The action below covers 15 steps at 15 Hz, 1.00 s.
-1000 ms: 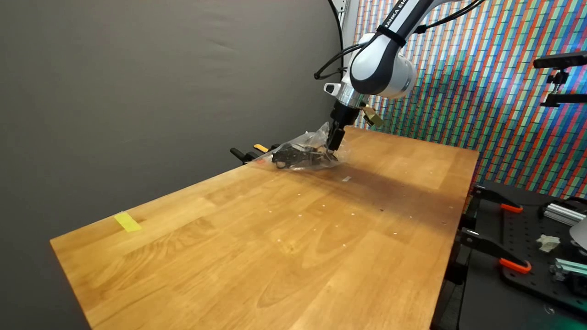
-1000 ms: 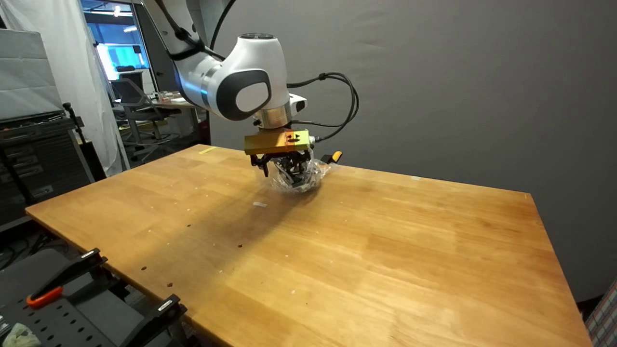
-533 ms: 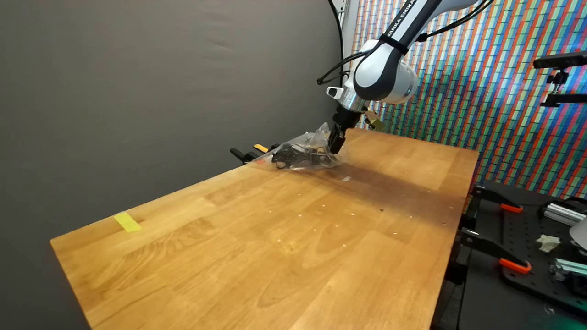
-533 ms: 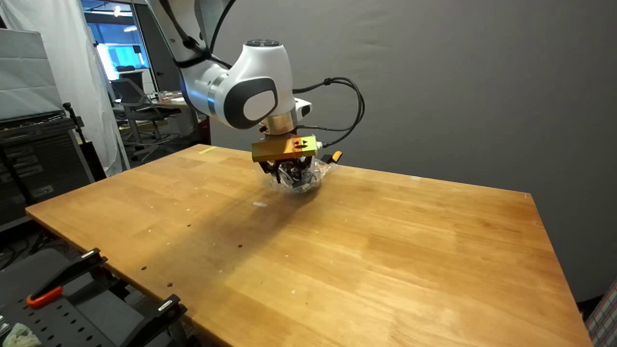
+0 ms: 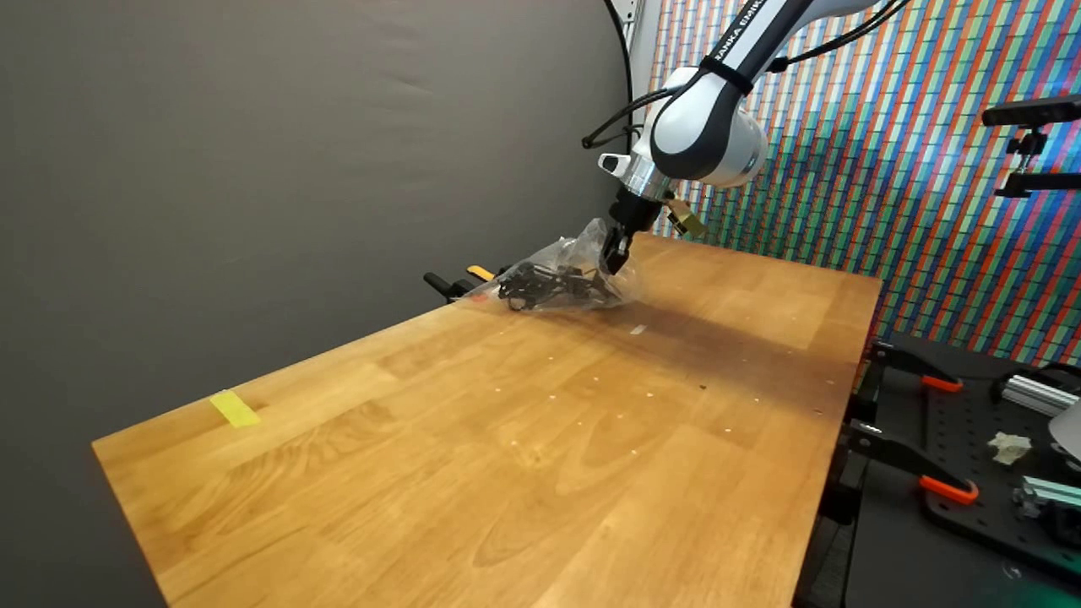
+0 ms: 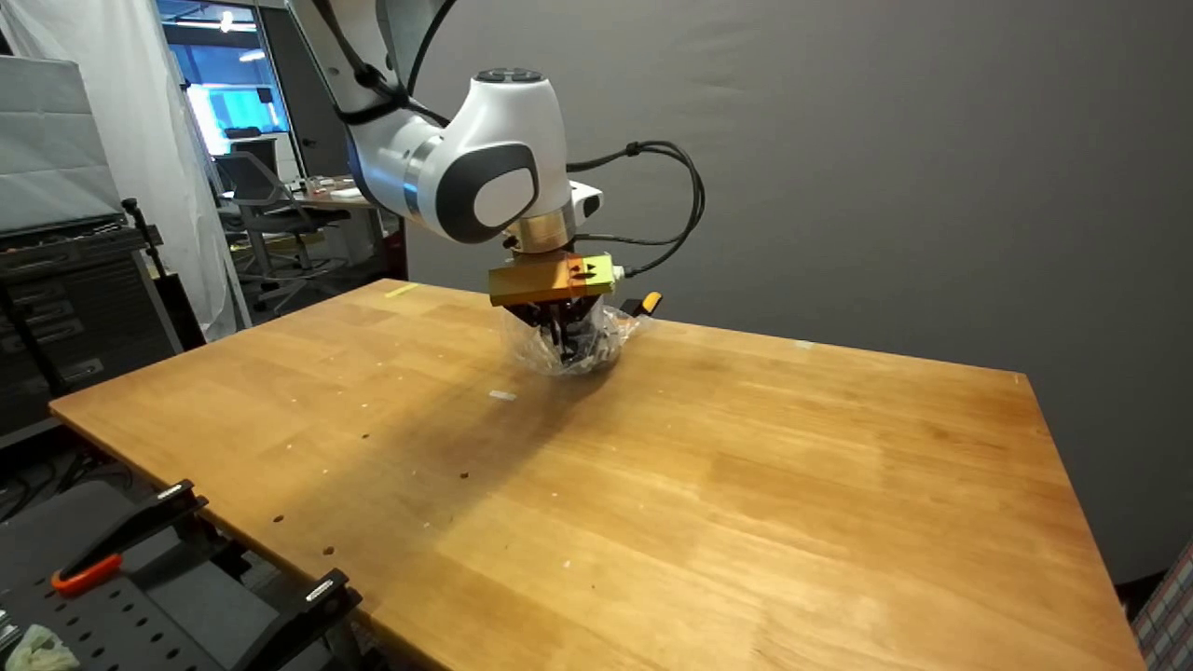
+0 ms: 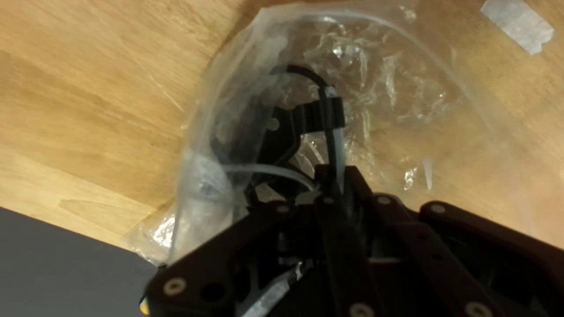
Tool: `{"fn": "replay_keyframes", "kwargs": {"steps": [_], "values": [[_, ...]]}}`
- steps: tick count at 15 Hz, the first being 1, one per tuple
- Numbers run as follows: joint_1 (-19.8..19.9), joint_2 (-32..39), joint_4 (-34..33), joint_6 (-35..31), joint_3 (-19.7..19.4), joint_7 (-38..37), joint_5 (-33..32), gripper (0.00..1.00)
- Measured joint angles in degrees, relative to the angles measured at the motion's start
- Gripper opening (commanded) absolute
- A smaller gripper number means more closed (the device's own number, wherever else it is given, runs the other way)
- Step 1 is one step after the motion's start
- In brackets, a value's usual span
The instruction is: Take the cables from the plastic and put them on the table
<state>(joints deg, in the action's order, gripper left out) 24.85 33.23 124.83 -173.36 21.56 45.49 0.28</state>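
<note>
The clear plastic bag [image 5: 584,243] lies crumpled near the table's far edge. Inside it the dark cables [image 5: 540,285] form a tangle. Down at the bag, my gripper [image 5: 615,263] points at a slant; its fingers have come together among the film and cables in an exterior view [image 6: 562,352]. In the wrist view, a black and a pale grey cable [image 7: 329,121] run straight in between the fingers of the gripper [image 7: 333,182], which looks shut on them. Plastic film [image 7: 374,53] arches around this spot. The fingertips themselves are partly hidden by dark linkages.
The wooden table [image 5: 507,473] stretches out in front of the bag. A yellow-tipped clamp [image 5: 480,273] grips the edge behind it. Flat on the top are a white tape scrap [image 7: 517,24] and a yellow tape strip [image 5: 235,408]. A grey wall [image 6: 839,186] stands behind.
The fingers went from wide apart to together at the cables. My arm dipped toward the table, then rose slightly. The bag's upper film and the cables near the gripper shifted a little upward.
</note>
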Motion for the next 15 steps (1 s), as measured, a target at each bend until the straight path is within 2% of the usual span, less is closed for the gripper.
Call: {"fn": "replay_keyframes", "kwargs": {"steps": [6, 8, 12, 15], "values": [[-0.14, -0.4, 0.0, 1.68, -0.47, -0.09, -1.04, 0.02], [-2.71, -2.11, -0.1, 5.81, -3.99, -1.25, -2.65, 0.02], [-11.86, -7.06, -1.46, 15.41, -14.65, -7.13, -7.44, 0.02], [-15.3, -10.49, -2.68, 24.72, -17.46, -10.43, -8.65, 0.02]]}}
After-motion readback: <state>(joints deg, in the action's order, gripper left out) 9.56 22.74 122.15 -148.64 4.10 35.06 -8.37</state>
